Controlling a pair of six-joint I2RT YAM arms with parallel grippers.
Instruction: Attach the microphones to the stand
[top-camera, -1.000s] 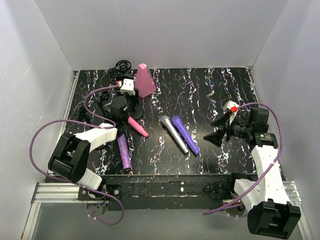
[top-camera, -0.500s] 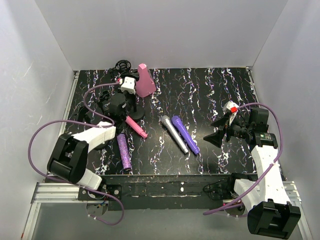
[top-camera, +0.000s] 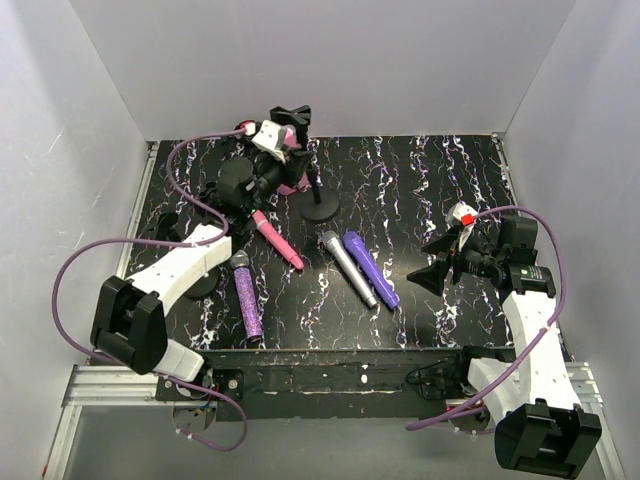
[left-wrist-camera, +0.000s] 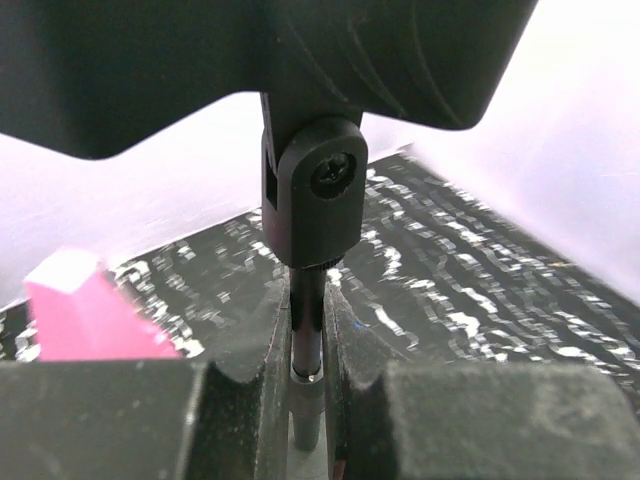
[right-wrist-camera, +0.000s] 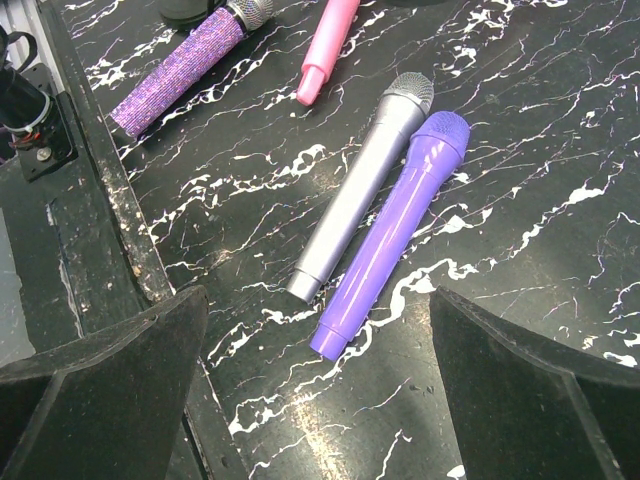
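The step in hand looks like positioning the stand (top-camera: 320, 207), toward 12 o'clock on the table (top-camera: 430, 180): the left gripper (left-wrist-camera: 308, 400) is clamped on its thin pole just under the clip. The microphones lie loose, with pink (top-camera: 277, 240) at 9, glittery purple (top-camera: 246, 300) at 8, and silver-grey (right-wrist-camera: 360, 190) touching violet (right-wrist-camera: 390, 235) near 5. The right gripper (top-camera: 428, 262) hovers at 3, spread wide and empty. Next, I judge, it must pick one up (violet lies nearest). The clip's mouth is cut off, and the pink block (left-wrist-camera: 85, 310) is mostly hidden.

High rear overview — close wrist views
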